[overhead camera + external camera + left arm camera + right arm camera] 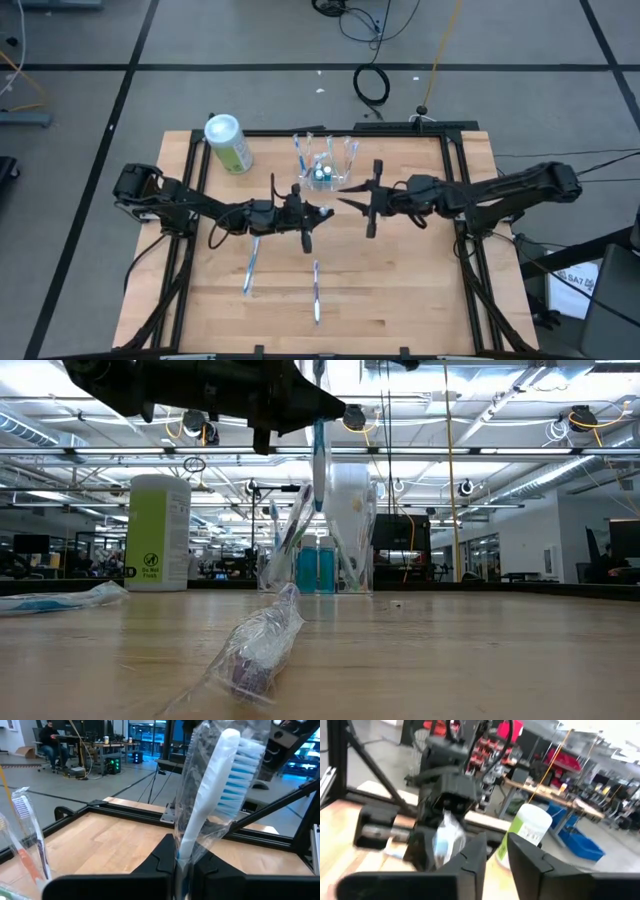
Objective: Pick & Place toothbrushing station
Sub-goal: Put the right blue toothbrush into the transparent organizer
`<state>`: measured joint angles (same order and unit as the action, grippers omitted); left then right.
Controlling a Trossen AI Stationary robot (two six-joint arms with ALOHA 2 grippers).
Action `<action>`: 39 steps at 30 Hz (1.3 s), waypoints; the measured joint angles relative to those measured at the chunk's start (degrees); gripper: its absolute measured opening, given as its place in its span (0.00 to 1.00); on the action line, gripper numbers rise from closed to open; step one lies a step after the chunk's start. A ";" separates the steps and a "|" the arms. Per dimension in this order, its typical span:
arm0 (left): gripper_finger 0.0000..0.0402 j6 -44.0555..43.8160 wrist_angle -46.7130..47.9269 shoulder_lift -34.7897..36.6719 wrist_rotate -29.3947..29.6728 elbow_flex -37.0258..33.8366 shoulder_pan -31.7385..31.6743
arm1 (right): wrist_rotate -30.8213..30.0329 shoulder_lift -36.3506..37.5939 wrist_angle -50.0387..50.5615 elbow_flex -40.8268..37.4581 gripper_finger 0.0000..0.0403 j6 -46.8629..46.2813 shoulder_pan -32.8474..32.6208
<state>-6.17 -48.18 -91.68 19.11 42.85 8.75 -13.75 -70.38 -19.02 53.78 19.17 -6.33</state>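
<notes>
My left fingers (pixel 182 870) are clamped narrow on the upper handle, near the neck, of a wrapped toothbrush (pixel 220 795), white with blue bristles, its long axis standing roughly upright out of my grip with the bristle end uppermost in the left wrist view. In the high view my left gripper (pixel 318 213) sits near mid-desk, just short of the toothbrushing station (pixel 325 165).

The station, a clear slotted holder already carrying several wrapped brushes, stands toward the back edge of the desk (pixel 400 300), beside the green-and-white canister (pixel 228 143) but apart from it.

My right fingers (pixel 492 852) stand slightly apart with nothing between them (the gap shows plainly in the right wrist view); the right gripper (pixel 345 196) hovers just beside the station and faces my left gripper closely.

Judgement: the station lies ahead of my left fingers, toward the back of the desk. The held brush's axis must line up with an upright slot. Both arms are near; the left carries the load.

Two wrapped toothbrushes (pixel 250 272) lie flat on the front desk.
</notes>
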 joint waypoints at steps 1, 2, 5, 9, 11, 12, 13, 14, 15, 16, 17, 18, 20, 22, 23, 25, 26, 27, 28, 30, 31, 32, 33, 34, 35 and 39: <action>0.04 0.00 0.00 0.00 0.00 0.00 0.00 | 0.10 0.59 1.57 0.00 0.20 -0.42 0.00; 0.04 0.01 -0.02 0.00 0.00 0.00 0.00 | 0.25 1.05 2.81 0.00 0.22 -0.71 0.00; 0.03 0.12 0.40 0.74 -0.25 -0.01 0.00 | 0.34 2.16 5.85 0.00 0.28 -1.97 0.00; 0.03 1.31 -0.05 2.99 -1.05 0.00 0.00 | 0.50 2.29 6.57 -1.02 0.34 -3.26 -0.11; 0.04 2.22 -0.12 4.52 -1.05 0.00 0.01 | 1.99 2.29 6.37 -1.61 0.37 -4.62 -0.10; 0.05 2.87 -0.36 5.36 -1.05 0.00 0.00 | 3.30 2.29 5.87 -2.03 0.38 -5.14 -0.01; 0.04 3.71 -0.34 6.21 -1.05 0.00 0.00 | 4.67 2.29 5.27 -2.46 0.38 -5.55 0.23; 0.04 4.45 -0.50 6.79 -1.05 0.00 0.00 | 6.00 2.27 4.45 -2.96 0.39 -5.91 0.37; 0.03 5.34 -0.74 7.24 -1.03 0.00 0.00 | 7.07 2.27 3.57 -3.48 0.40 -6.20 0.40; 0.02 6.23 -0.58 7.75 -1.04 0.00 0.00 | 7.80 2.27 2.96 -3.86 0.40 -6.30 0.65; 0.02 7.01 -0.38 8.20 -1.04 0.00 0.00 | 7.91 2.27 2.61 -4.10 0.41 -6.42 0.87; 0.02 7.59 -0.61 8.53 -1.05 0.00 0.00 | 7.92 2.27 2.55 -4.17 0.41 -6.59 1.12; 0.04 8.38 -1.62 8.68 -1.03 0.42 0.00 | 7.94 2.27 2.29 -4.19 0.42 -7.33 1.75; 0.05 9.54 -1.63 8.66 -1.08 1.25 -0.02 | 8.91 2.26 1.71 -4.19 0.42 -8.04 2.41; 0.05 10.39 -1.26 8.62 -1.49 2.01 -0.02 | 9.78 2.11 1.58 -4.18 0.42 -8.36 2.75; 0.03 12.63 0.19 8.62 -2.80 3.50 -0.13 | 11.90 1.86 1.79 -4.20 0.42 -9.31 3.49; 0.02 13.51 1.26 8.63 -3.20 4.24 -0.17 | 12.95 1.81 1.88 -4.24 0.42 -9.82 3.85; 0.02 13.96 2.32 8.60 -3.56 4.94 -0.15 | 14.02 1.81 1.75 -4.24 0.42 -10.47 4.24; 0.02 14.09 3.31 8.59 -3.89 5.61 -0.16 | 14.57 1.81 1.48 -4.24 0.42 -11.03 4.50; 0.04 14.63 4.63 8.55 -4.13 7.10 -0.17 | 15.65 1.50 0.85 -4.24 0.42 -11.22 4.94; 0.05 14.82 5.14 8.59 -4.13 7.68 -0.20 | 15.60 1.36 0.85 -4.29 0.42 -11.22 4.94; 0.06 14.93 5.96 8.61 -4.11 8.11 -0.24 | 15.61 1.28 0.42 -4.66 0.42 -11.22 4.92; 0.06 14.93 6.55 8.61 -4.13 8.35 -0.34 | 15.59 1.28 -0.35 -5.18 0.42 -11.21 4.94; 0.05 14.93 6.94 8.59 -4.21 8.39 -0.43 | 15.55 1.31 -1.86 -5.81 0.42 -11.18 4.92; 0.04 14.99 7.17 8.55 -4.30 8.39 -0.44 | 15.53 1.35 -3.56 -6.61 0.42 -11.18 4.94; 0.03 14.31 6.57 8.51 -6.53 8.41 -1.23 | 15.61 1.30 -9.33 -10.26 0.42 -12.38 5.62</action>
<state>8.14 -41.61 -83.16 12.59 51.27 7.52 1.86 -69.08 -28.36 43.52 6.79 -0.71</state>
